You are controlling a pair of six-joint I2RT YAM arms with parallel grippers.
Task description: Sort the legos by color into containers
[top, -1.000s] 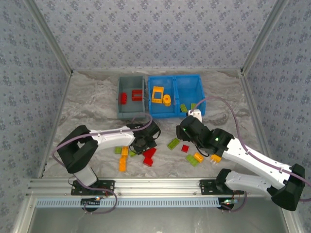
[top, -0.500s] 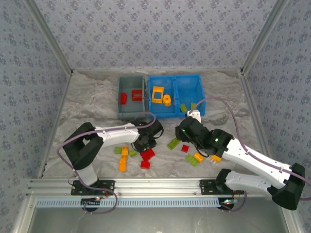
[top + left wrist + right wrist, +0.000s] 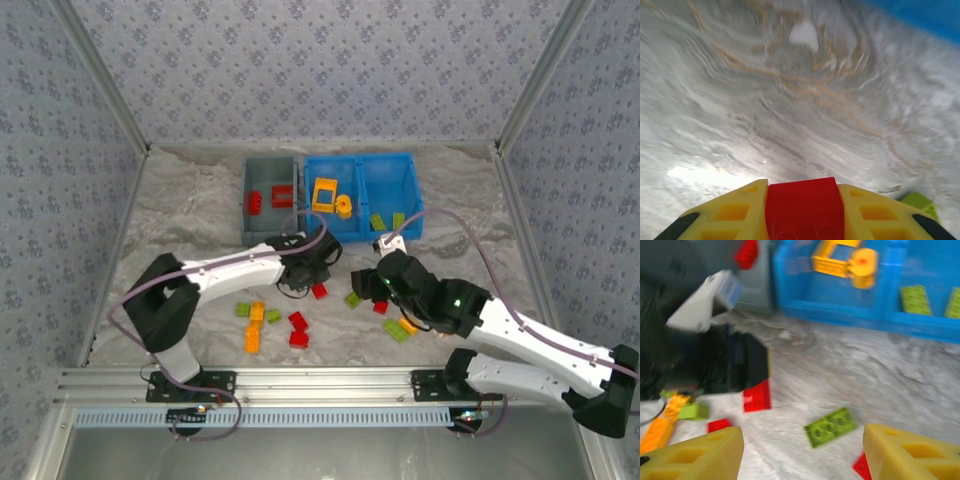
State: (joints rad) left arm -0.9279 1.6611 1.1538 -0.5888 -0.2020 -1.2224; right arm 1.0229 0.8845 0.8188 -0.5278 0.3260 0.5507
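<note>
Left jaws are clamped on a red brick [image 3: 805,207], narrow gap, and the yellow fingers [image 3: 725,215] press its two sides so it rides square between them. In the top view the brick hangs at about 4 o'clock off the left wrist, just short of the gray bin [image 3: 268,236], which sits at 12 o'clock from it. That bin already holds red pieces [image 3: 255,200], so the grip looks like a carry toward it, drop not yet made. The blue bin [image 3: 361,200] sits at 3 o'clock beside the gray one: orange bricks [image 3: 325,193] in its left compartment, green bricks [image 3: 378,222] in its right, so each color has its own home. Right jaws stand wide apart with nothing between them, poised high over the desk [image 3: 190,230]. A loose green brick [image 3: 830,426] lies flat ahead at 12 o'clock, probably the next pick, since the green compartment is straight beyond it. A small red piece [image 3: 380,306] lies just beside that green one. More loose legos [image 3: 253,335] sit at 7 o'clock from the left jaws: mixed orange, red and green, unsorted. Roughly a third looks done. Risk: the two arms are close together mid-desk. The left wrist view is blurred, so the exact height is unclear.
</note>
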